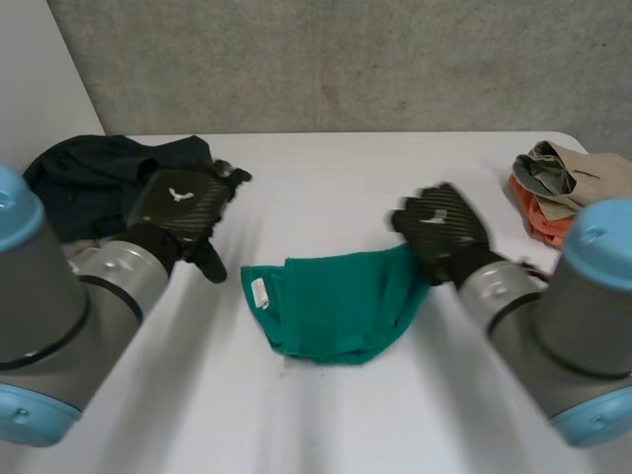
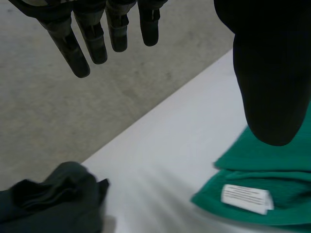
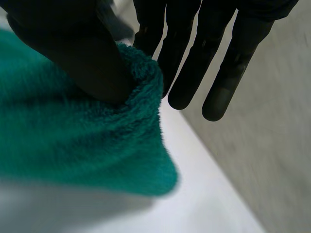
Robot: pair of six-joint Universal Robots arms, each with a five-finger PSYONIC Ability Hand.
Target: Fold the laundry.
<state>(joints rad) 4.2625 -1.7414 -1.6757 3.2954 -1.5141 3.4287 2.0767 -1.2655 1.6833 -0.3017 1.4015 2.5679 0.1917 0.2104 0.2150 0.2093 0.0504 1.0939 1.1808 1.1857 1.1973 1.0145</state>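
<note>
Now right hand (image 1: 441, 232) pinches green towel (image 1: 336, 301) end — left hand (image 1: 178, 202) slack, apart.

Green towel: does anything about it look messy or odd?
Yes. The towel lies bunched in a curve on the table, not flat, its label showing at one end; the right hand pinches the other end.

1. The left arm (image 1: 59, 296) reaches forward. The left hand (image 1: 180, 209) is held palm down, its fingers (image 2: 82, 46) straight and slightly spread, the thumb well apart from them, holding nothing.
2. The right arm (image 1: 563, 316) angles inward. The right hand (image 1: 446, 229) has its thumb (image 3: 92, 63) pressing a corner of the green towel (image 3: 73, 141) against the nearest finger (the other fingers are straight).
</note>
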